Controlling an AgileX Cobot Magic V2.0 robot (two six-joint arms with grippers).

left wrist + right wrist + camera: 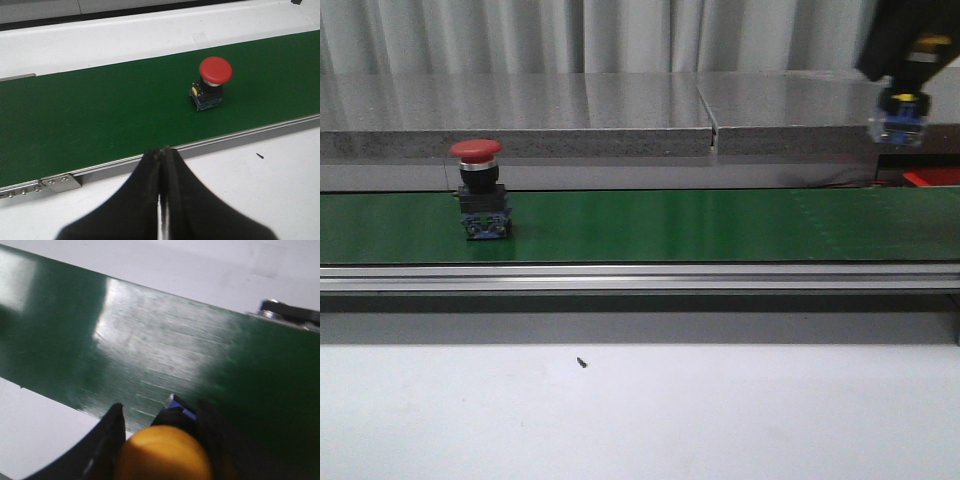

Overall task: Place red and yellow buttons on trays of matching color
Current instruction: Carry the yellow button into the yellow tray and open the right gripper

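Note:
A red button (478, 190) with a mushroom cap and a black and blue body stands upright on the green belt (670, 225), left of centre. In the left wrist view the red button (214, 80) sits well ahead of my left gripper (162, 150), which is shut and empty over the white table. At the far right my right gripper (905, 98) hangs above the belt, shut on the yellow button (903, 112). In the right wrist view the yellow button (162, 452) fills the gap between the fingers of the right gripper (160, 412). A sliver of the red tray (932, 177) shows behind the belt. The yellow tray is out of view.
An aluminium rail (640, 277) runs along the belt's near edge, with white table (640, 410) in front. A grey stone-look ledge (570, 120) rises behind the belt. A small dark speck (581, 362) lies on the white table.

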